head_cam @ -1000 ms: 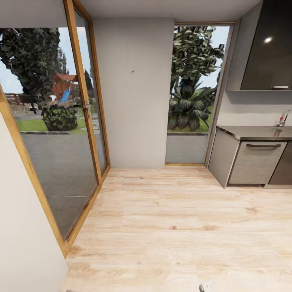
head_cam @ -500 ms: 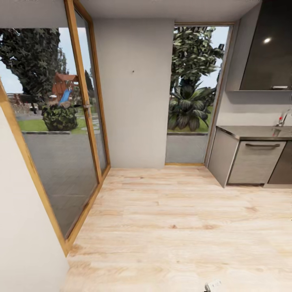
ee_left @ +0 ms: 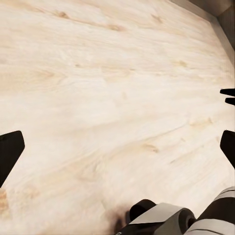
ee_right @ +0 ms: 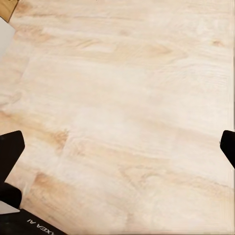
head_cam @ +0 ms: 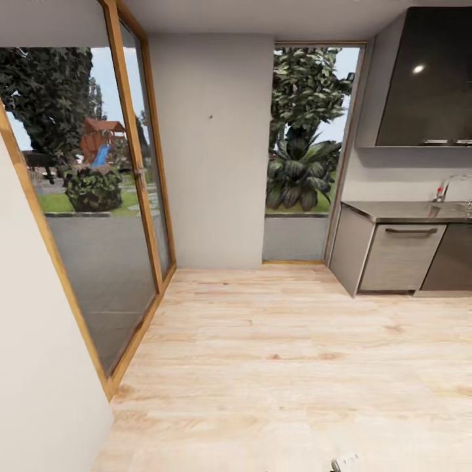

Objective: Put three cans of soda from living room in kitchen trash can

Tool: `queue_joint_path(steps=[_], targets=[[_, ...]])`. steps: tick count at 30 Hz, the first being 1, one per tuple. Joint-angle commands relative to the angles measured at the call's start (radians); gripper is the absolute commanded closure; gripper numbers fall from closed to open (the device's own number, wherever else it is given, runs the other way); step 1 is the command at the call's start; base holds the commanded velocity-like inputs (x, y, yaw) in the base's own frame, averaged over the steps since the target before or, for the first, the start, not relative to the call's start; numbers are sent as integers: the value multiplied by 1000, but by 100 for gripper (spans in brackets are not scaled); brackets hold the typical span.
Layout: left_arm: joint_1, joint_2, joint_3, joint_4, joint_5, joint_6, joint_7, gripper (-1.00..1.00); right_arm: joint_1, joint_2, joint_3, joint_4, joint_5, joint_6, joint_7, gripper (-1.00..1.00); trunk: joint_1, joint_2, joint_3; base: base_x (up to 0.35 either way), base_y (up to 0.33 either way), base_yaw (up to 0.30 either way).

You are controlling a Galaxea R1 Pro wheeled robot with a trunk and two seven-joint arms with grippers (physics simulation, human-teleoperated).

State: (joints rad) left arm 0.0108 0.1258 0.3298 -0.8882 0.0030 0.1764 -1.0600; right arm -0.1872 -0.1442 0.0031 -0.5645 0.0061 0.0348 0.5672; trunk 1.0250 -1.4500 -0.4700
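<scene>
The soda cans and the trash can are out of view. I am in the kitchen, over light wood floor (head_cam: pixel 282 367). My left gripper (ee_left: pixel 117 149) hangs open above bare floorboards, its dark fingertips (ee_left: pixel 10 152) spread wide with nothing between them. My right gripper (ee_right: pixel 119 149) is likewise open over the floor, fingertips (ee_right: pixel 11 149) far apart and empty.
Grey cabinets (head_cam: pixel 400 259) under a dark countertop (head_cam: pixel 406 211) with a faucet (head_cam: pixel 440 190) stand at the right, below a glossy black upper cabinet (head_cam: pixel 426 78). A wood-framed glass door (head_cam: pixel 98 229) and a white wall (head_cam: pixel 39 367) line the left. A window (head_cam: pixel 301 151) is ahead.
The whole head view has shifted: the cabinets and window sit further left in the picture and more countertop shows, so the camera has moved. Nothing in the room itself has moved.
</scene>
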Motion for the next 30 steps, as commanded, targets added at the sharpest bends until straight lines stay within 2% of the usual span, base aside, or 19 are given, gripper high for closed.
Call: queue_joint_path(steps=[1, 30], targets=[[0, 0, 0, 0, 0, 0, 0, -100, 0, 0, 0, 0, 0, 1, 1, -100, 0, 0, 0, -18, -5, -224], [0, 0, 0, 0, 0, 0, 0, -100, 0, 0, 0, 0, -1, 2, 3, -100, 0, 0, 0, -1, 0, -294]])
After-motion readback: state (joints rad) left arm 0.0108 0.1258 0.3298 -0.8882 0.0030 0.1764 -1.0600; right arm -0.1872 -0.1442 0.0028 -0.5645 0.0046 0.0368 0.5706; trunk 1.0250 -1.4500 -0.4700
